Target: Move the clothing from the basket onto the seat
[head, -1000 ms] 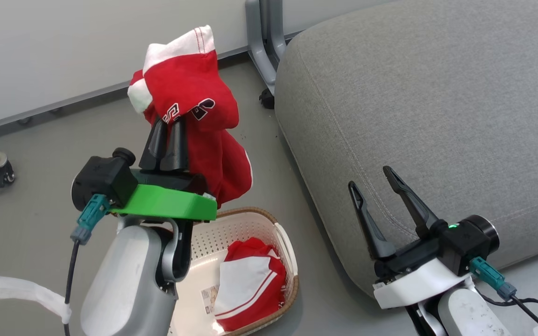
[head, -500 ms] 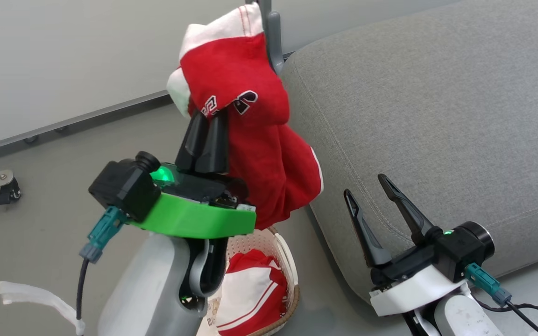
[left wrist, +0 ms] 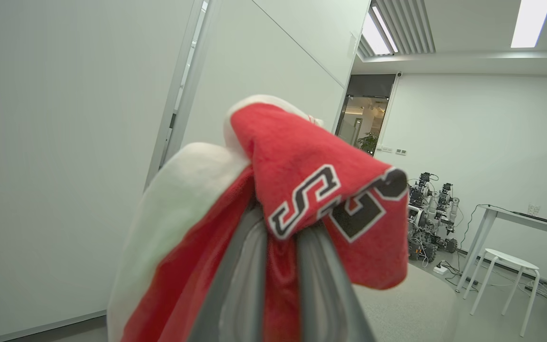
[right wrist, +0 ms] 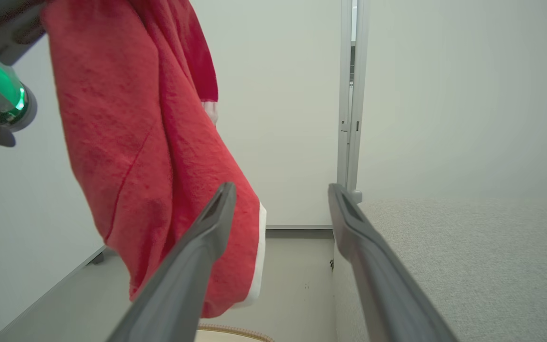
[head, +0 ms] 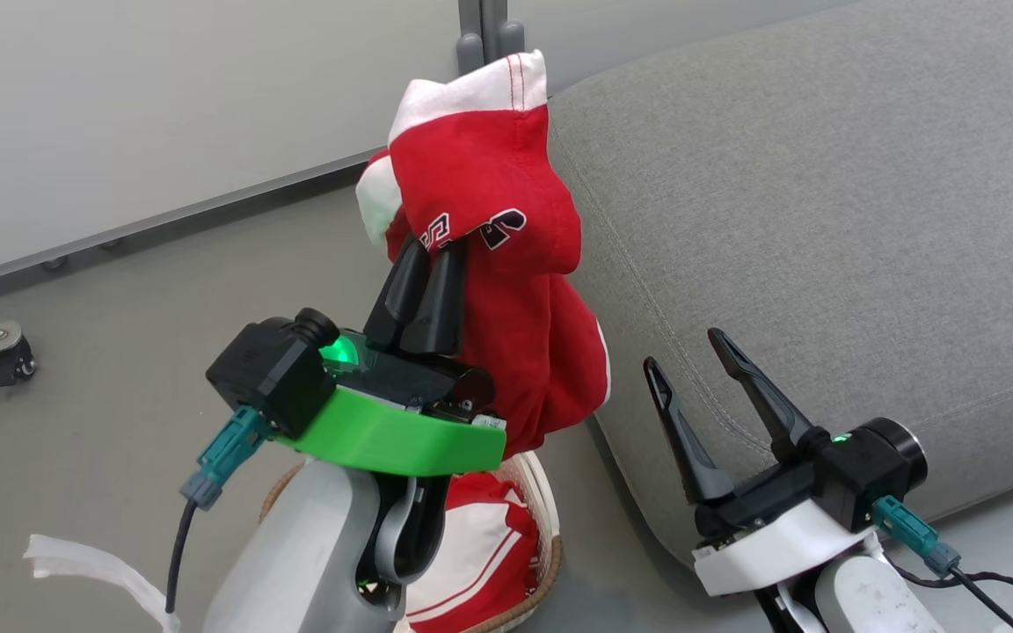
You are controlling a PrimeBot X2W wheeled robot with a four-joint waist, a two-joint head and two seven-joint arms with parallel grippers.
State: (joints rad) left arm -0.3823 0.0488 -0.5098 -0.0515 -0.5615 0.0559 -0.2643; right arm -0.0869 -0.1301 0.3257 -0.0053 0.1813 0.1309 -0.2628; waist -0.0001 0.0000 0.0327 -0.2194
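Clothing (head: 489,176) in left tool (head: 436,253) — beside grey seat (head: 823,220), perhaps touching

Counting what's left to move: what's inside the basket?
A red and white garment lies in the basket. The left arm covers most of the basket's floor, so anything more there cannot be seen. The left gripper holds a second garment above.
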